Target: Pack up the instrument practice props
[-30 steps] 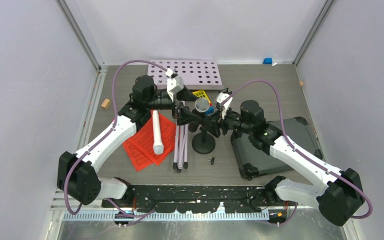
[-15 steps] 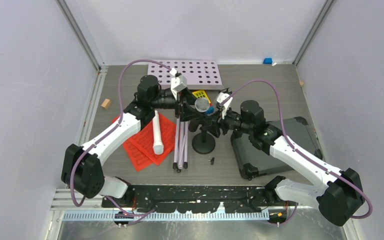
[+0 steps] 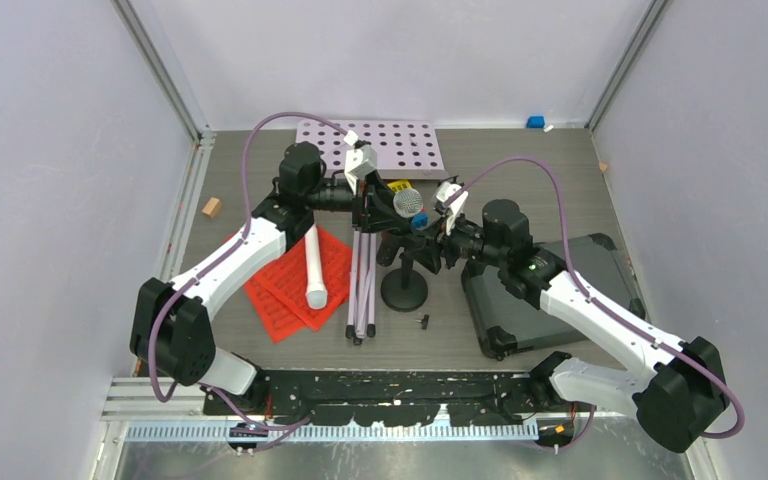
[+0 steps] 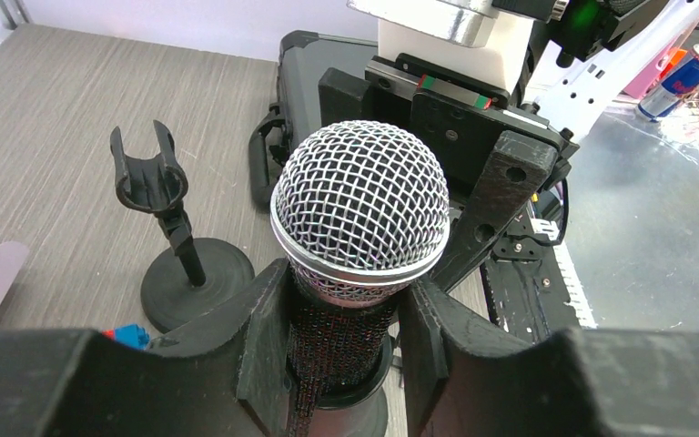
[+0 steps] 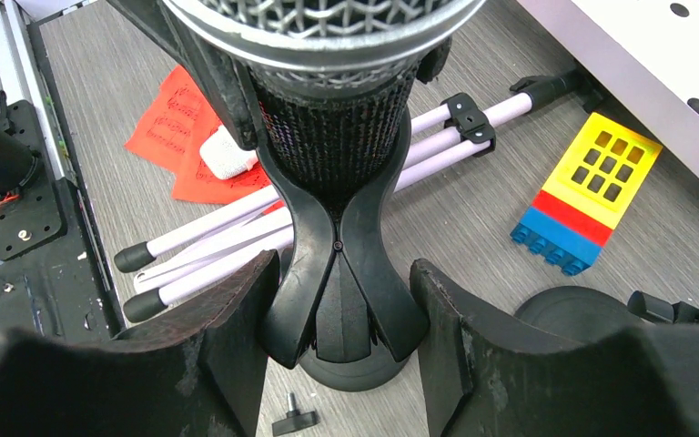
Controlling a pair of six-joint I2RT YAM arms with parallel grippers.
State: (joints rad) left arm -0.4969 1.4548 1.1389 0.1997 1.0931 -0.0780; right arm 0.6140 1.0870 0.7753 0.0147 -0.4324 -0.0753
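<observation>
**Station status. Reference item: first mic holder**

1. The black grey-headed microphone (image 4: 359, 218) stands upright in the clip of the first mic holder (image 5: 341, 237). The holder's round base rests on the tabletop (image 3: 520, 190).
2. The left tool (image 4: 344, 314) is closed on the microphone body directly below the mesh head. Both fingers contact the body.
3. The right tool (image 5: 341, 309) is closed around the lower part of the holder's clip, with one finger against each side.

**Positions relative to the first mic holder (top view)**

- Second mic holder (image 4: 182, 264): upright and nearby, its base apart from the first base.
- Tripod legs (image 3: 363, 290): folded flat, just left of the base.
- Red sheet-music pages (image 3: 280, 295): further left, beyond the legs.
- White microphone (image 3: 313, 265): lying on those pages.
- Pale lilac perforated music desk (image 3: 400, 148): flat on the tabletop, behind the holder, toward the rear wall.
- Yellow, red and blue block (image 5: 587, 196): between the holder and the music desk.
- Dark hard case (image 3: 560, 290): to the right, under the right arm.
- Small black screw (image 3: 422, 321): just in front of the base.
</observation>
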